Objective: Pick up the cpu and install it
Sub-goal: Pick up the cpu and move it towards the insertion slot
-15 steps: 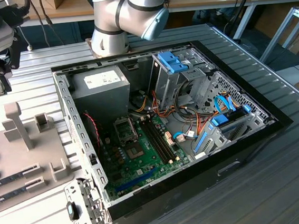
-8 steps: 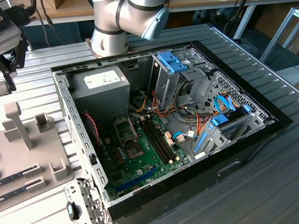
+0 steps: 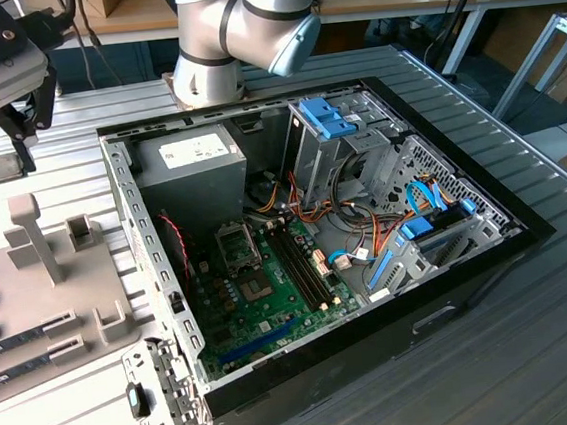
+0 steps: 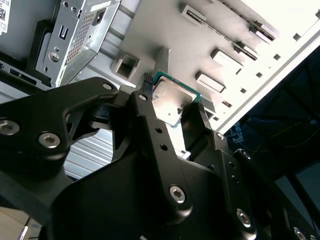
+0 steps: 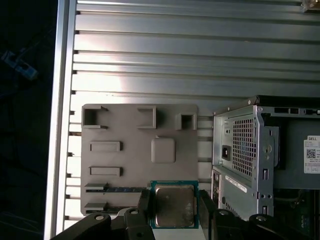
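First wrist view: gripper (image 5: 174, 197) clamps cpu (image 5: 174, 214); exterior view shows the motherboard (image 3: 273, 309).

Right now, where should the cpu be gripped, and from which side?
Take the cpu by two opposite green edges, coming from its metal-top side. It is thin, flat and square, so probably only the rim offers parallel faces to pinch. The gripper holds it that way in the first wrist view.

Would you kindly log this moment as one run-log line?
phase: cpu in grasp | gripper: shut on cpu | location: over grey fixture plate, outside computer case | install: not yet done
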You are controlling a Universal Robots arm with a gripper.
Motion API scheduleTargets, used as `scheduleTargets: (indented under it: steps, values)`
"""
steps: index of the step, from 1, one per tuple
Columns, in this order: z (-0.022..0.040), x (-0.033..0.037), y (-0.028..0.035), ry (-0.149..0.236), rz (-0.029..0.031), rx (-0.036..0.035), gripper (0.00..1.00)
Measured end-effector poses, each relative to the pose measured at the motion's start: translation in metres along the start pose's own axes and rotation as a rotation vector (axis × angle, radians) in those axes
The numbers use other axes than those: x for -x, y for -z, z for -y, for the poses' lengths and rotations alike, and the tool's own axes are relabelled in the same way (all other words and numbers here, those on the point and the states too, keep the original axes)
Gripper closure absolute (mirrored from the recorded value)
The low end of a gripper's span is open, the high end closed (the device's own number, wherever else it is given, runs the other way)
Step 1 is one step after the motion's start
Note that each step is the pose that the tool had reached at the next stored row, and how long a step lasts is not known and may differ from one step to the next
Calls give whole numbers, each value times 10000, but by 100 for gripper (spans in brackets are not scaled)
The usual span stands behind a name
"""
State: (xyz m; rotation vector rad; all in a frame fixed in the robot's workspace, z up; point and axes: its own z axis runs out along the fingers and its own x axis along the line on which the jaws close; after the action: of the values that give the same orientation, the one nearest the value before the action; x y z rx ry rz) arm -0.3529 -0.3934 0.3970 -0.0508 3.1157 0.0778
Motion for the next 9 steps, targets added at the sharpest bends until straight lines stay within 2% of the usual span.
scheduleTargets:
  steps: [9]
  values:
    - [2, 55, -7, 0, 0, 0, 53]
